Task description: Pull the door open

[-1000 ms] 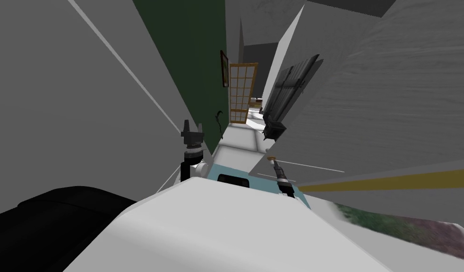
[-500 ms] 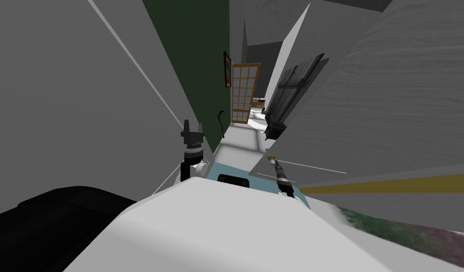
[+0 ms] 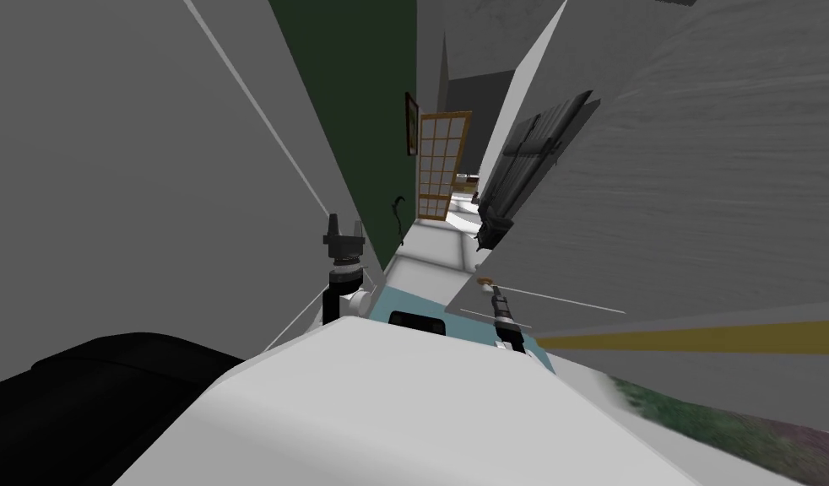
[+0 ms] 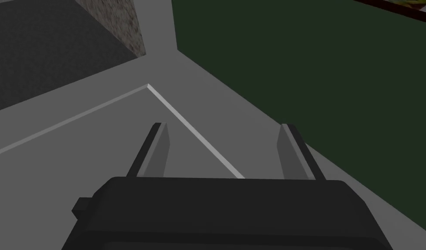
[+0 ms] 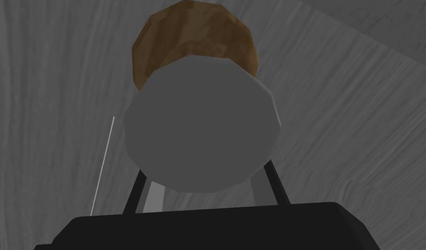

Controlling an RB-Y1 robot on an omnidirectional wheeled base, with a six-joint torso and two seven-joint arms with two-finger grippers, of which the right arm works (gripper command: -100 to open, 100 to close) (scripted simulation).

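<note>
change: whole view swung slightly, my own move
right gripper (image 3: 490,290): fingers still clamped on knob (image 5: 201,130), which juts straight out of the door (image 5: 359,130)
left gripper (image 4: 224,149): fingers spread, empty

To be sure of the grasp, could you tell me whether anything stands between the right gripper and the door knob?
Nothing visible does. The right gripper holds the grey door knob, fingers pressing its sides, on the grey door. The left gripper hangs open by the green wall, well apart.

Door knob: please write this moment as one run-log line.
right hand: shut on door knob | left hand: open, holds nothing | door: grey, wood-grained
</note>
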